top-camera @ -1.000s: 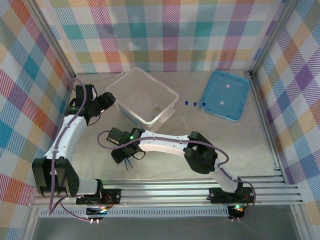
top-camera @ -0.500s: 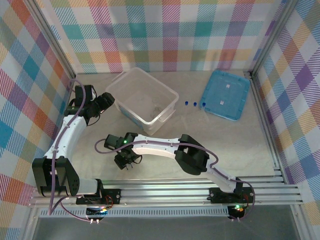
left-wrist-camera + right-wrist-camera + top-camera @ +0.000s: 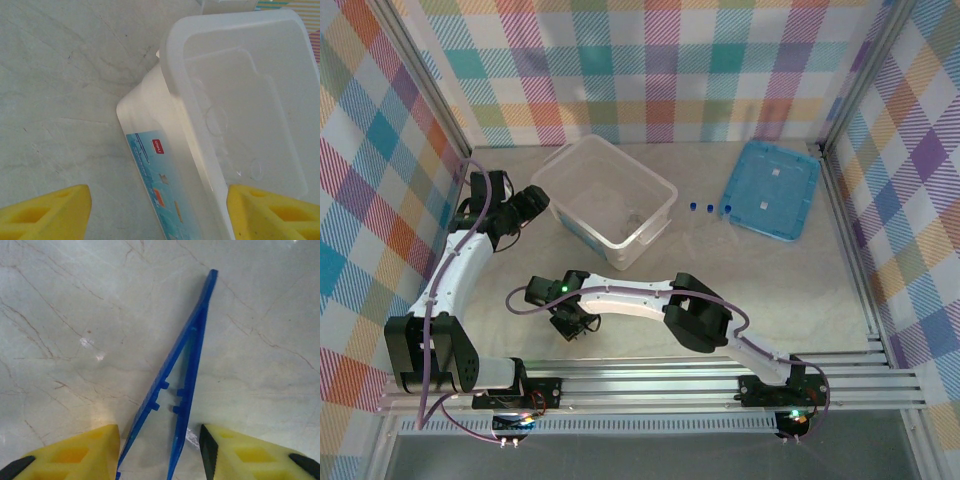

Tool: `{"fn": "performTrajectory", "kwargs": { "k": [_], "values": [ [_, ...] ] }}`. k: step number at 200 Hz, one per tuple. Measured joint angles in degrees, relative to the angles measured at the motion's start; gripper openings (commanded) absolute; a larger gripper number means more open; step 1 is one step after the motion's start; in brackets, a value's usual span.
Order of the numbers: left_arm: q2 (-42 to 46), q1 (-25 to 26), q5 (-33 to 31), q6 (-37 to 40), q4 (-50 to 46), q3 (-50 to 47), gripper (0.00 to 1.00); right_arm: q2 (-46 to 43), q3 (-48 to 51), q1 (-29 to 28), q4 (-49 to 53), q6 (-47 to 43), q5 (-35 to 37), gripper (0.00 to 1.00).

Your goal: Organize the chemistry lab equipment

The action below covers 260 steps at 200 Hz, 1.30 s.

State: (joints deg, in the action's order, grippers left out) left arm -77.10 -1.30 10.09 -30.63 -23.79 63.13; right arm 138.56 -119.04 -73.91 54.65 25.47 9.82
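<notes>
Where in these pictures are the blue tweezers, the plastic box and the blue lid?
blue tweezers [image 3: 202,315]: right wrist view, in the middle.
plastic box [image 3: 632,162]: top view, upper middle.
blue lid [image 3: 785,195]: top view, flat at the upper right.

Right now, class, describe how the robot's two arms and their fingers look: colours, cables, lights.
Both the left arm and right arm have white links with black joints, and a purple cable loops along each. A green light glows near the right wrist. The fingers are yellow with black patches.
</notes>
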Motion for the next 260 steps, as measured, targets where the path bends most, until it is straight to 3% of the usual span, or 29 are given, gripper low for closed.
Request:
{"fn": "performTrajectory", "kwargs": {
  "k": [28, 88, 114, 133, 174, 260],
  "values": [
    [0.0, 0.0, 0.11, -0.04, 0.04, -0.02, 0.72, 0.04, -0.09, 0.0, 0.33, -0.42, 0.66, 0.36],
    [0.0, 0.0, 0.44, -0.04, 0.2, -0.13, 0.72, 0.17, -0.28, -0.04, 0.74, -0.66, 2.19, 0.39],
    [0.0, 0.0, 0.52, -0.07, 0.22, -0.46, 0.72, 0.17, -0.28, -0.04, 0.72, -0.68, 2.69, 0.36],
    [0.0, 0.0, 0.61, -0.07, 0.22, -0.55, 0.72, 0.17, -0.28, -0.17, 0.55, -0.66, 2.99, 0.28],
    [0.0, -0.02, 0.61, -0.07, 0.24, -0.66, 0.71, 0.04, 0.28, -0.37, -0.2, -0.87, 3.19, 0.27],
    [0.02, -0.85, -0.28, -0.02, 0.22, -0.68, 0.7, -10.62, 16.83, 2.62, -7.5, -1.73, 4.28, 0.24]
  ]
}}
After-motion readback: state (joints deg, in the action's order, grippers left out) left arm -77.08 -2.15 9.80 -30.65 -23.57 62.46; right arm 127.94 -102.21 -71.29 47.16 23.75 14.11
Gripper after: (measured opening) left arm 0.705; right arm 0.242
